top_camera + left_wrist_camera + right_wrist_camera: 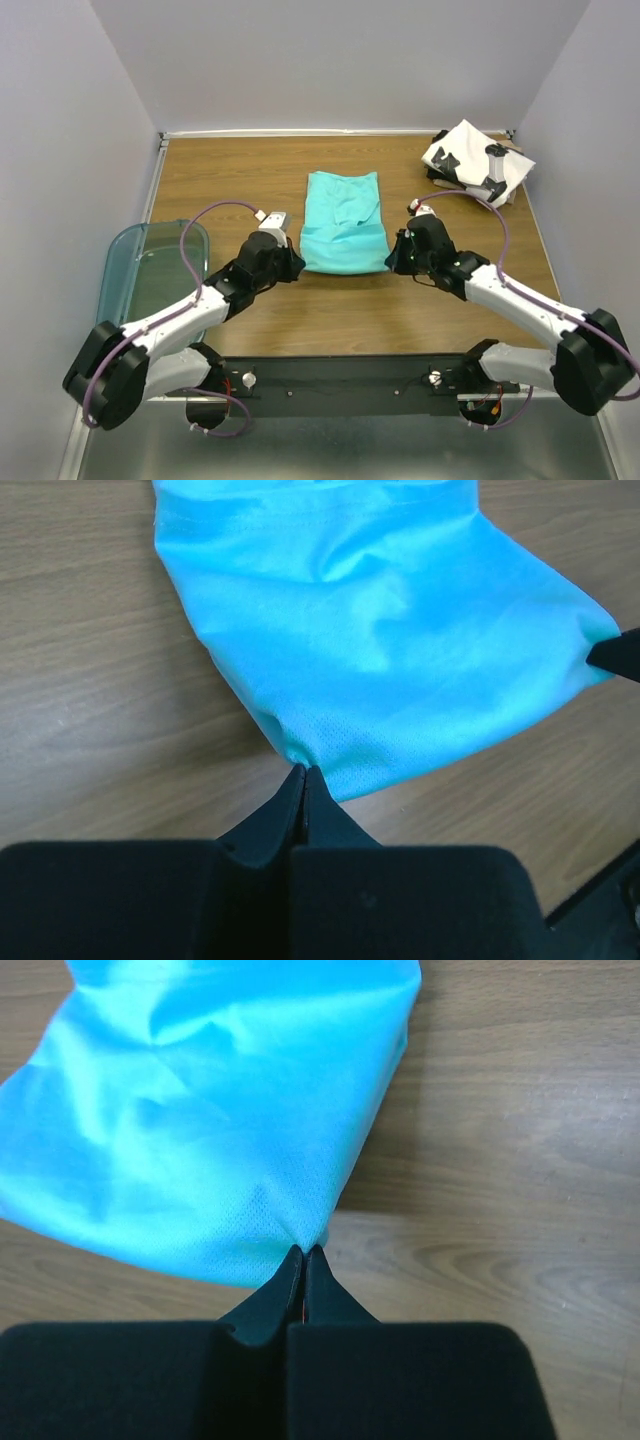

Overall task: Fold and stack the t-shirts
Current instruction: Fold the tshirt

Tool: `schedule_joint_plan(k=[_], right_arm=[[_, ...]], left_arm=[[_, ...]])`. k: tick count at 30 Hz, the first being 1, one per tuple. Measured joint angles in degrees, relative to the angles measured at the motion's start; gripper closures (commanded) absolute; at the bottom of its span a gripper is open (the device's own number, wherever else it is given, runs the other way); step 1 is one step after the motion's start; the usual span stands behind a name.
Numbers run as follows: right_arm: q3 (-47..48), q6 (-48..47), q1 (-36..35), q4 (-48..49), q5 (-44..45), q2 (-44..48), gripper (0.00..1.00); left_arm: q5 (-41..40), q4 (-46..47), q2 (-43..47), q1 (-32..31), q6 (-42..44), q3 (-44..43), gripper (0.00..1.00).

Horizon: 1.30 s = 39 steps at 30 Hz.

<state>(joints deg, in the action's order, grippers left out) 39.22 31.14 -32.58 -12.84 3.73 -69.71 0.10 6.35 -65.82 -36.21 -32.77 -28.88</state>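
- While the wooden tabletop (pixel 230 170) takes about a third of the top view, only a few things lie on it, and white walls close it on three sides.
- A translucent teal plastic bin (pixel 128 262) sits at the left edge of the tabletop, beside the left arm. The arm crosses in front of its near part.
- The teal t-shirt (pixel 343 232) lies in the middle of the tabletop with its near end held up, folded into a long narrow shape that runs away from the arms. Its surface has some soft wrinkles. Its near edge lies between the two arms.
- The white t-shirt (pixel 470 158) with black blotchy print rests folded in the far right corner, well apart from the teal one.
- The left fingers (pixel 303 771) are closed together with no gap visible, and they pinch the near left corner of the teal t-shirt. In the left wrist view the cloth narrows to a point exactly at the tips.
- The right fingers (pixel 303 1250) are closed in the same way on the near right corner of the teal t-shirt. The cloth spreads away to the left from the tips, and bare wood is on the right.
- The two pinched corners are lifted from the tabletop.
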Motion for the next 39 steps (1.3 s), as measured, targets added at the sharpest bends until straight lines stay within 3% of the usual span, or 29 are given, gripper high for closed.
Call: schedule_joint_plan(k=[14, 25, 39], right_arm=[[0.1, 7.1, -14.4, -15.6, 8.1, 13.4, 1.00], [7.3, 10.9, -19.2, -22.1, 14.2, 18.0, 1.00], [14.8, 9.0, -19.2, -22.9, 23.2, 14.3, 0.99]], left_arm=[[-3.1, -15.9, 22.6, -9.7, -7.7, 0.5, 1.00], [-5.1, -22.4, 28.5, -14.1, -12.2, 0.5, 1.00], [-5.7, -18.3, 26.8, -14.2, -13.4, 0.4, 1.00]])
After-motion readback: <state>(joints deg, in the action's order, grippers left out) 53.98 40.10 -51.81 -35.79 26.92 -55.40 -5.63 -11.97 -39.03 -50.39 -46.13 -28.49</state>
